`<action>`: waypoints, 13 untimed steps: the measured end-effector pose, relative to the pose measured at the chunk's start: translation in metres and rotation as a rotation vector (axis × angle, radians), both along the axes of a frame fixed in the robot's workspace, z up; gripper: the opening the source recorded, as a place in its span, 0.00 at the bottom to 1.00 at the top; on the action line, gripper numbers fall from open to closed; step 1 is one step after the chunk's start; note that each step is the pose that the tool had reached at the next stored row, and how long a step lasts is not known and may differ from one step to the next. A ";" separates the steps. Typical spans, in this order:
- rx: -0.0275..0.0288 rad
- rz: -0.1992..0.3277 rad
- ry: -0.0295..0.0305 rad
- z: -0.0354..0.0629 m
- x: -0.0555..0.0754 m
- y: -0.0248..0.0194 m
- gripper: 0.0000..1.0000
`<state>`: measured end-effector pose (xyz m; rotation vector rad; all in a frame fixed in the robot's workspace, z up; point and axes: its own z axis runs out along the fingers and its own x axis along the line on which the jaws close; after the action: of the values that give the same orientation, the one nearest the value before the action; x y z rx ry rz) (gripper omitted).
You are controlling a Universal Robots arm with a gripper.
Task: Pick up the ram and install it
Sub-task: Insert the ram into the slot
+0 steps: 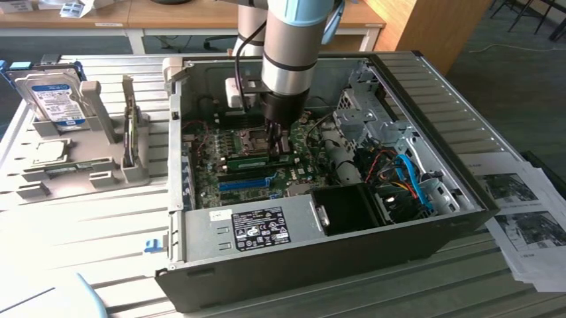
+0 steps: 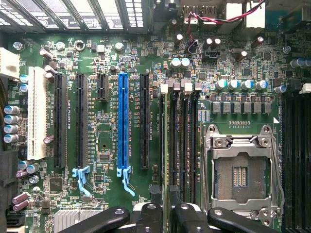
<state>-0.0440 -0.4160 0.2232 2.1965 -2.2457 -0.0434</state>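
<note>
Fingers [image 2: 186,218] apart astride ram [image 1: 252,159] (upright) inside open computer case [image 1: 292,271]

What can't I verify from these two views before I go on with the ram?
- Whether the ram is fully seated: exterior view, the gripper covers one end of it.
- One end of the memory slots: wrist view, hidden behind the gripper.
- Label text on the hard drive: exterior view, too small to read.

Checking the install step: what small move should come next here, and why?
Probably lift the gripper straight up, since the memory stick already stands upright on the motherboard near the empty processor socket and the jaws stand apart either side of it.
</note>
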 end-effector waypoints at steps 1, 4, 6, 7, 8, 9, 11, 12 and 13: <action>-0.0002 0.000 0.0001 0.0004 0.000 0.0000 0.18; -0.0001 0.000 0.0000 0.0020 0.000 0.0000 0.18; 0.0000 0.000 0.0000 0.0033 0.000 0.0000 0.18; -0.0001 0.000 0.0000 0.0041 0.000 0.0000 0.18; 0.0000 0.000 0.0000 0.0048 0.000 0.0000 0.18; 0.0000 0.000 0.0000 0.0056 0.000 0.0000 0.18; 0.0000 0.000 0.0000 0.0073 0.000 0.0000 0.18; 0.0000 0.000 0.0000 0.0079 0.000 0.0000 0.18; 0.0000 0.000 0.0000 0.0087 0.000 0.0000 0.18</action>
<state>-0.0441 -0.4160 0.2319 2.1964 -2.2457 -0.0434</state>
